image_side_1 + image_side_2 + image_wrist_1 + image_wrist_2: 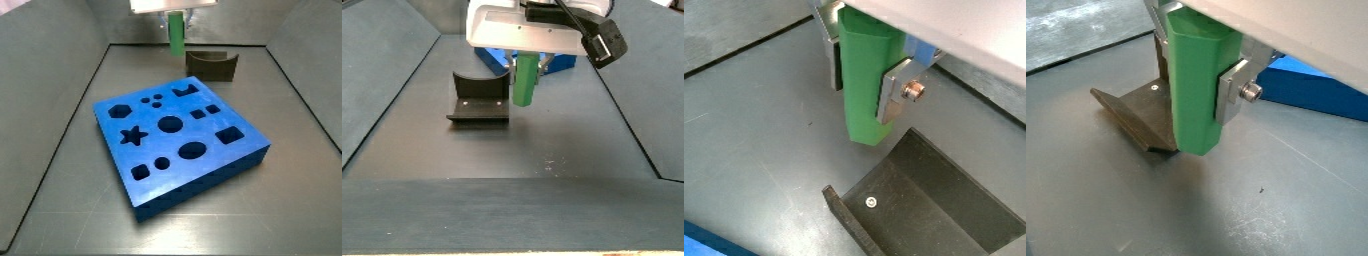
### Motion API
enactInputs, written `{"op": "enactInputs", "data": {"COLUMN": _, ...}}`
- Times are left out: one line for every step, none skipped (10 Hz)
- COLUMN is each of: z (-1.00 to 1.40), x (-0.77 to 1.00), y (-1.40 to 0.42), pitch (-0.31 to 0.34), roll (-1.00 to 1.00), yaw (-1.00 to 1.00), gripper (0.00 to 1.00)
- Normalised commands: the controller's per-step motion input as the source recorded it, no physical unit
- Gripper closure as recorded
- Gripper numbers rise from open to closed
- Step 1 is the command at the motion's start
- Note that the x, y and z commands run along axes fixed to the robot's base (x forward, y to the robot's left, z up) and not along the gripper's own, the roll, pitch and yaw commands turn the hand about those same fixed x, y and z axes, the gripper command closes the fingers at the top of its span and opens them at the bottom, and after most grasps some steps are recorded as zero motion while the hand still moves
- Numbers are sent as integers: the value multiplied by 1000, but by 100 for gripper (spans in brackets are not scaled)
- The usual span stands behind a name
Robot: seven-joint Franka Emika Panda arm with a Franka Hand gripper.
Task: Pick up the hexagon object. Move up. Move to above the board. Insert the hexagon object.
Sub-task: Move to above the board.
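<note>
Up at 12 o'clock in a side view, past the far edge of the board (181,135), the gripper (175,22) hangs with the hexagon object (175,36) clamped between its fingers (895,88).

- Grip: both wrist views show silver plates pressed flat on opposite faces of the green peg, jaws narrow, closed on it. Peg hangs vertical, upper part inside the grip, lower half free.
- Peg tip: in a wrist view the bottom end (1197,143) looks clear of the grey floor, shadow below it. So it is lifted, not resting. How high, can't tell.
- Fixture (478,98): sits at 9 o'clock of the peg in that side view, just beside it, not touching as far as I can see. In the side view showing the board's holes it is at 3 o'clock of the peg.
- Board: well apart from the peg, toward 6 o'clock in the side view showing its holes. Hexagon hole (122,109) is near the board's 10 o'clock corner, next to the small dots.

Step, as I read it: pick done, "move up" in hand or about finished. Move over the board not begun; peg is off the board's footprint.

Next move calls for:
- enough height so the tip clears the board's top edge before any lateral travel
- translate toward 6–7 o'clock to centre over the hexagon hole
- keep peg vertical; match flats to the hole. Rotation match can't be judged from these views.

Risk: tip catching the hole rim if yaw is off.
</note>
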Motion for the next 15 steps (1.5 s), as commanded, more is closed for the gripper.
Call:
{"op": "enactInputs", "data": {"z": 1000, "x": -33, "y": 57, "pitch": 116, "roll": -75, "yaw": -61, "gripper": 100}}
{"op": "enactInputs", "data": {"z": 1000, "x": -33, "y": 56, "pitch": 117, "roll": -76, "yaw": -61, "gripper": 100}}
{"op": "enactInputs", "data": {"z": 1000, "x": -34, "y": 55, "pitch": 118, "roll": -77, "yaw": -62, "gripper": 100}}
{"op": "enactInputs", "data": {"z": 1000, "x": -35, "y": 54, "pitch": 119, "roll": -77, "yaw": -62, "gripper": 100}}
{"op": "enactInputs", "data": {"z": 1000, "x": -36, "y": 53, "pitch": 120, "roll": -78, "yaw": -63, "gripper": 100}}
{"op": "enactInputs", "data": {"z": 1000, "x": -36, "y": 53, "pitch": 121, "roll": -79, "yaw": -63, "gripper": 100}}
{"op": "enactInputs", "data": {"z": 1000, "x": -36, "y": 53, "pitch": 122, "roll": -79, "yaw": -63, "gripper": 100}}
{"op": "enactInputs", "data": {"z": 1000, "x": -37, "y": 52, "pitch": 122, "roll": -79, "yaw": -64, "gripper": 100}}
{"op": "enactInputs", "data": {"z": 1000, "x": -37, "y": 52, "pitch": 123, "roll": -80, "yaw": -64, "gripper": 100}}
{"op": "enactInputs", "data": {"z": 1000, "x": -37, "y": 51, "pitch": 123, "roll": -80, "yaw": -64, "gripper": 100}}
{"op": "enactInputs", "data": {"z": 1000, "x": -38, "y": 51, "pitch": 123, "roll": -81, "yaw": -64, "gripper": 100}}
{"op": "enactInputs", "data": {"z": 750, "x": -72, "y": -1000, "pitch": 598, "roll": 319, "yaw": -357, "gripper": 100}}
{"op": "enactInputs", "data": {"z": 696, "x": -107, "y": -1000, "pitch": 659, "roll": 364, "yaw": -312, "gripper": 100}}
{"op": "enactInputs", "data": {"z": 656, "x": -96, "y": -1000, "pitch": 467, "roll": 302, "yaw": -230, "gripper": 100}}
{"op": "enactInputs", "data": {"z": 631, "x": -71, "y": -1000, "pitch": 247, "roll": 63, "yaw": -93, "gripper": 100}}
